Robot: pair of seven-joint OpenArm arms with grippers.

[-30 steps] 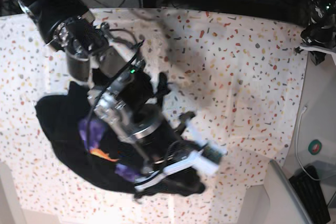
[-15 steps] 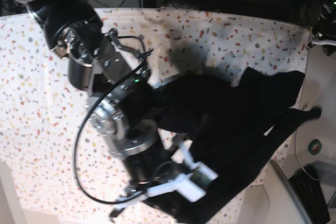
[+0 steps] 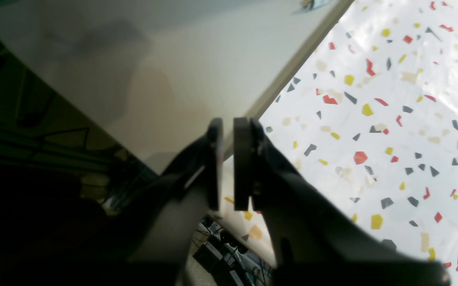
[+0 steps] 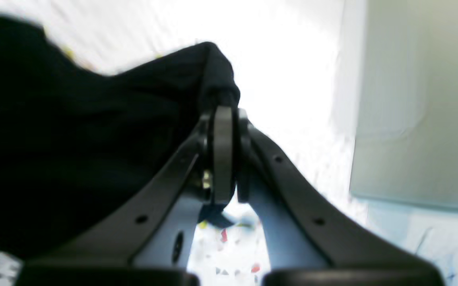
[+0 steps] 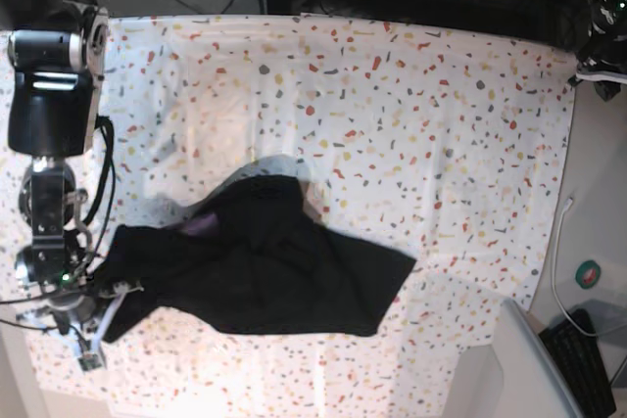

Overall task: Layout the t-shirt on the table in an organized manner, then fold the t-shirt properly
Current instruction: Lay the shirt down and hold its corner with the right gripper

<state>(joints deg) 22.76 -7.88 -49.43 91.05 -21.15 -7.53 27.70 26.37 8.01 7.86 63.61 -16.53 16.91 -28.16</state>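
1. The t-shirt (image 5: 265, 261) lay crumpled on the speckled counter (image 5: 441, 124), in the lower left-centre of the base view.
2. The right hand (image 4: 225, 119) was clamped on a bunched edge of the black cloth, at the lower left of the base view.
3. The left hand (image 3: 227, 131) was closed with nothing in it, over the counter's edge in its wrist view.
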